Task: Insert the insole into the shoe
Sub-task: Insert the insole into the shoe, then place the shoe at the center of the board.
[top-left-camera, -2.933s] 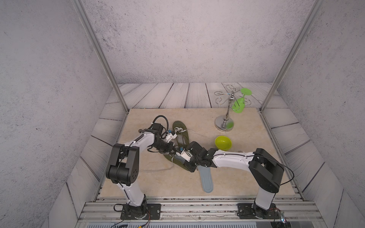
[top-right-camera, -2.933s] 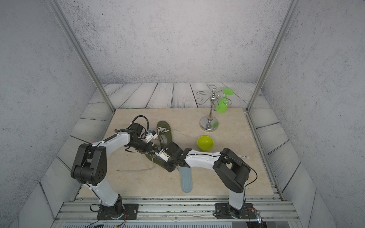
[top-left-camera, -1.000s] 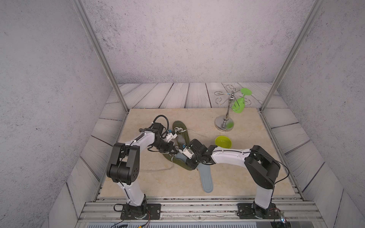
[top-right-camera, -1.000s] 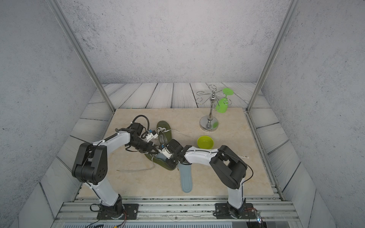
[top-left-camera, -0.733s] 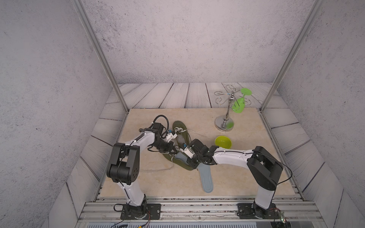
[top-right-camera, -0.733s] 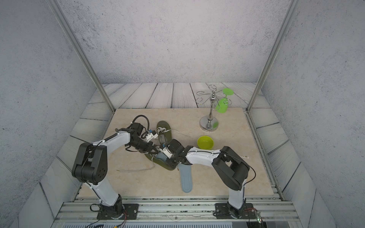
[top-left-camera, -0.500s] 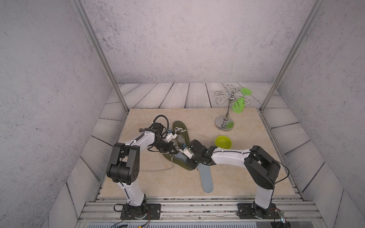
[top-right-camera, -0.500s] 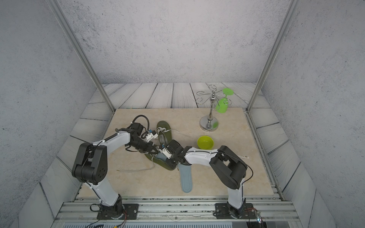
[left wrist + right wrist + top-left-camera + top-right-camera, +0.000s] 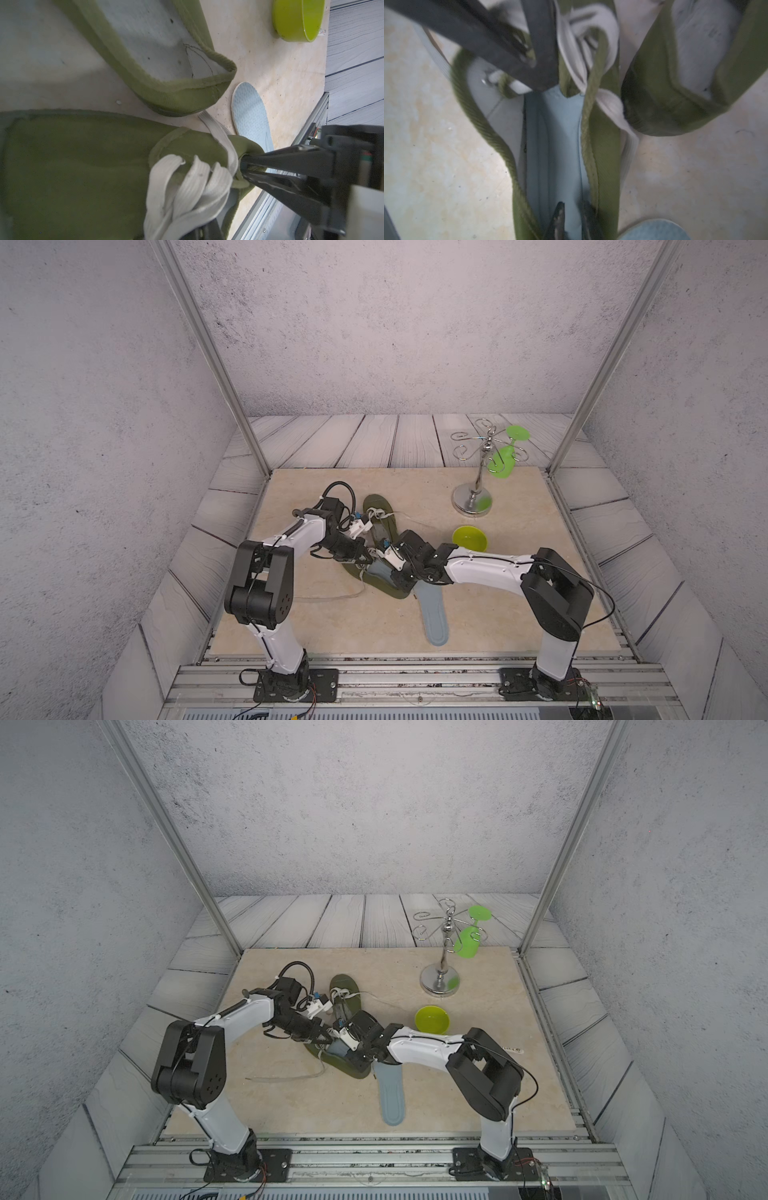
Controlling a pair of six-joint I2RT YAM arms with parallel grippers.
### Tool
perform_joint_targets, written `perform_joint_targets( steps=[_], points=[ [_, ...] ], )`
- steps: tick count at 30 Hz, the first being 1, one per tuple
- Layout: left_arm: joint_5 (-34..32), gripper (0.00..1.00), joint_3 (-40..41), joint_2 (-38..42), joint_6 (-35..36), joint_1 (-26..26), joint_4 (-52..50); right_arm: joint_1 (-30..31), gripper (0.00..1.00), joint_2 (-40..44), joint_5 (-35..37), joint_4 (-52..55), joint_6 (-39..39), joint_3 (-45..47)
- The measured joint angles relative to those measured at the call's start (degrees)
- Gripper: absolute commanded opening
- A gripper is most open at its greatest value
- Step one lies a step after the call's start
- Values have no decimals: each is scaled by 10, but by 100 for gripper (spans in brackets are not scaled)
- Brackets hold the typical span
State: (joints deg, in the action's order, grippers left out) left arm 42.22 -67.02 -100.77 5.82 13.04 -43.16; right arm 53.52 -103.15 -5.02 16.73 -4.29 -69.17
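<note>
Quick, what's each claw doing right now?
Left claw: closed, pinching the shoe beside its laces.
Right claw: tips inside that shoe over the insole; grip cannot be told.

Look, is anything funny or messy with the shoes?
Yes. The insole inside the near shoe looks curled along its sides, not flat. A second insole lies out on the table, and a loose lace trails across the table.

I see two olive-green shoes with white laces on the beige mat, left of its middle. The near shoe sits sole-down, and the pale blue insole inside it is curled lengthwise, not flat. The far shoe lies just beside it, toward the far edge. A second insole lies flat toward the near edge, one end at the near shoe's heel.
</note>
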Motion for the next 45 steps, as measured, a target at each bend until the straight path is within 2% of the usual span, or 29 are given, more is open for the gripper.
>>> perform_joint_targets(
  steps=[8, 15, 20, 27, 37, 45],
  points=[
    [-65, 0, -40, 0, 39, 3, -49, 0, 22, 156, 22, 21, -14, -4],
    [-115, 0, -57, 0, 77, 2, -61, 0, 22, 242, 56, 38, -28, 60],
    [-151, 0, -96, -4, 112, -13, -72, 0, 23, 247, 76, 50, -30, 87],
    [-160, 0, -103, -2, 200, -60, -72, -3, 23, 247, 86, 54, -22, 101],
    [-192, 0, -103, 5, 339, -62, -65, -21, 23, 210, 78, 47, 0, 74],
    [-214, 0, -162, -42, 415, -85, -58, -33, 23, 180, 61, 42, 5, 48]
  ],
)
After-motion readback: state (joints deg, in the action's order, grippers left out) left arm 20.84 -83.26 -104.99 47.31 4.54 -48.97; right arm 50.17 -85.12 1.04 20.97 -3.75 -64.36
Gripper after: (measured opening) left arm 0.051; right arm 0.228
